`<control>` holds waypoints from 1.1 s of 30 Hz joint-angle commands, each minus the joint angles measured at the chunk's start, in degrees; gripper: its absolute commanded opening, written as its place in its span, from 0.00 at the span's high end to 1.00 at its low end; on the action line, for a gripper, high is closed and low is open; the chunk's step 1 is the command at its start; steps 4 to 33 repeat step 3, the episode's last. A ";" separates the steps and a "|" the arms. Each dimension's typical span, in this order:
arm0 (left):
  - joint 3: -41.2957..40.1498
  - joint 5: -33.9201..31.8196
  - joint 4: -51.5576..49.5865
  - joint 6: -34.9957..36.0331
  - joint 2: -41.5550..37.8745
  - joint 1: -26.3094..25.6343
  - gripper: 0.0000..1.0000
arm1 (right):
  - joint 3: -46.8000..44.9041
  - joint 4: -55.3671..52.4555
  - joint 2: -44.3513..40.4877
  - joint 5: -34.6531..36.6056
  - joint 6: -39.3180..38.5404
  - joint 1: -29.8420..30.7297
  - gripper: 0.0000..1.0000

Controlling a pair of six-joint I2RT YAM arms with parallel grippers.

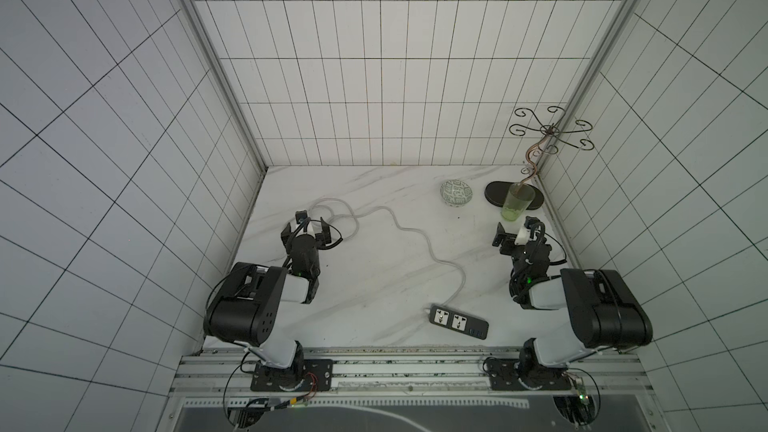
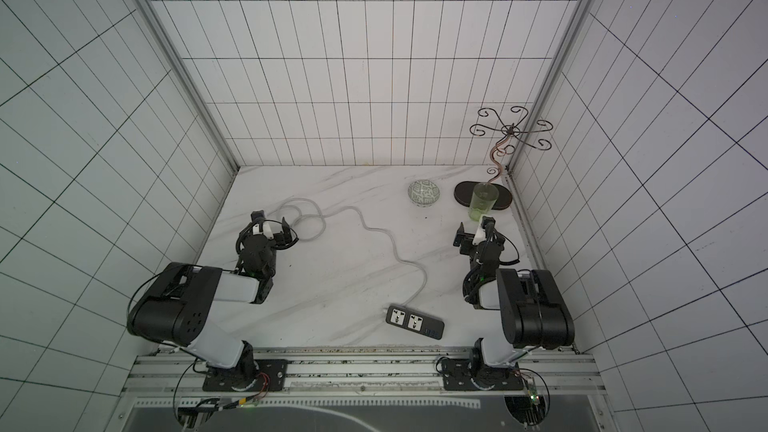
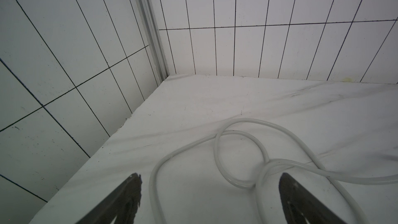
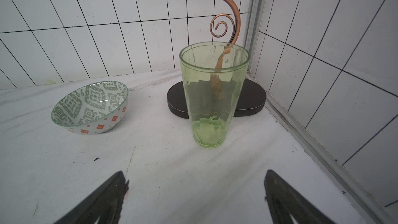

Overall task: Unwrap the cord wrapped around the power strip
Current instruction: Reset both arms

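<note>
Green glass (image 4: pixel 212 95) and patterned bowl (image 4: pixel 90 107), both empty

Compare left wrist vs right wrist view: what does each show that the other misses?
Left wrist only: the cord lying in loose loops on the table, with the open left end effector over it.

Right wrist only: a green glass, a patterned bowl and a dark oval stand base, ahead of the open right end effector.

Both: the marble table and tiled walls. Neither shows the power strip.
</note>
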 commanded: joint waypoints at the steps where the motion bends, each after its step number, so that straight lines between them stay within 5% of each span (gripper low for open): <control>1: 0.71 0.64 -1.28 -1.19 -0.35 0.22 0.02 | -1.16 3.20 -0.02 -0.46 -0.85 -0.61 0.01; 33: 0.24 0.73 -1.35 -1.24 -1.14 0.19 0.03 | -1.33 3.37 -0.20 -0.33 -1.05 -0.60 0.01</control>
